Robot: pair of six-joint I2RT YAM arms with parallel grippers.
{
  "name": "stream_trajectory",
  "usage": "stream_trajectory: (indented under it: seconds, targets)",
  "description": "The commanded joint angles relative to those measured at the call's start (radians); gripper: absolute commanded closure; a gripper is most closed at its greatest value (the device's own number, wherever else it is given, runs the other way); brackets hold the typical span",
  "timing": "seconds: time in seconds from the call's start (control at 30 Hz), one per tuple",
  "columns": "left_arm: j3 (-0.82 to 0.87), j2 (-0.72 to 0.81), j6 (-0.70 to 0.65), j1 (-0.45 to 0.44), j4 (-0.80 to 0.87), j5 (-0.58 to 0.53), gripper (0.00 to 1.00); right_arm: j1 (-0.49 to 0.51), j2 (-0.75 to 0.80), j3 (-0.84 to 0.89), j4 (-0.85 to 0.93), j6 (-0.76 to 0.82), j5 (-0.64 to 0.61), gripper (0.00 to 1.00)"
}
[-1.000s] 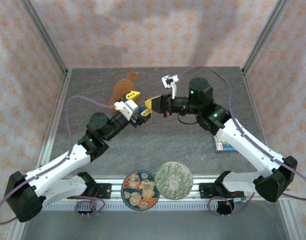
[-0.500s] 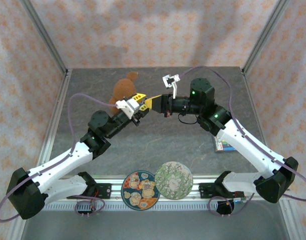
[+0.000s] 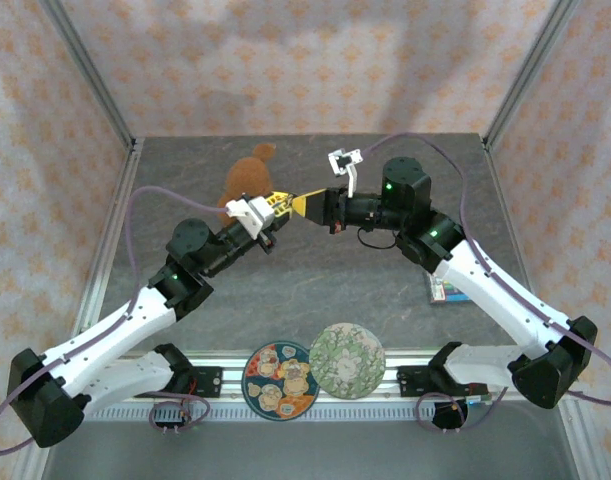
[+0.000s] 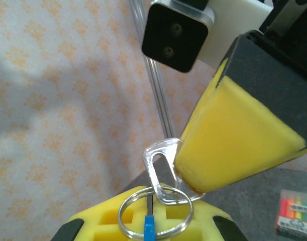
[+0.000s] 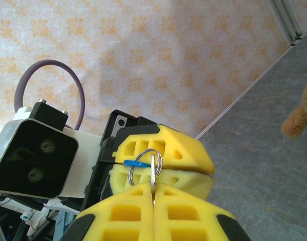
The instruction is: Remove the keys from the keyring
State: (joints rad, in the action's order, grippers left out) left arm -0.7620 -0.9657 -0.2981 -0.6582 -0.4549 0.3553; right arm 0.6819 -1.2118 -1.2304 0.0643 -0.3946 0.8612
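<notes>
Left gripper: pressed together on the ring, pinching it and a blue tab between its yellow pads, in the air above the far middle of the table.
Right gripper: pressed together on the key, tip to tip with the left gripper. The key's slotted head sticks out of the pads.
Key and ring: the key's head is threaded on the ring. Both hang between the two grippers, off the table.
Step in hand: we judge that we are working the key round the ring's coil to free it.
Doing it well: we hold the ring firm so it cannot turn, and we slide the key along the wire instead of pulling straight. We cannot tell where the ring's split lies.
Risk: the foam pads may let the thin key slip or twist.
Around: a brown plush toy lies just beyond the left gripper, two round plates sit at the near edge, and a coloured pack lies at the right.
In the way: nothing sits between the tips, but the wrists crowd each other, so we keep moves small.
</notes>
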Motion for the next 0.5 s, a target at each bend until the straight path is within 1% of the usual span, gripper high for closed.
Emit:
stream_trajectory:
  seconds: [0.0, 0.13, 0.27, 0.47]
  targets:
    - [-0.062, 0.035, -0.002, 0.008, 0.143, 0.052, 1.0, -0.005, 0.022, -0.016, 0.043, 0.055, -0.068, 1.0]
    - [-0.108, 0.036, 0.017, 0.008, 0.281, 0.065, 1.0, -0.002, 0.022, -0.01, 0.028, 0.051, -0.053, 1.0]
    - [-0.173, 0.007, 0.048, 0.008, 0.394, 0.043, 1.0, 0.019, 0.019, -0.036, 0.069, 0.081, -0.037, 1.0]
    - [-0.213, -0.027, 0.082, 0.008, 0.437, 0.035, 1.0, 0.041, 0.018, -0.05, 0.114, 0.118, -0.027, 1.0]
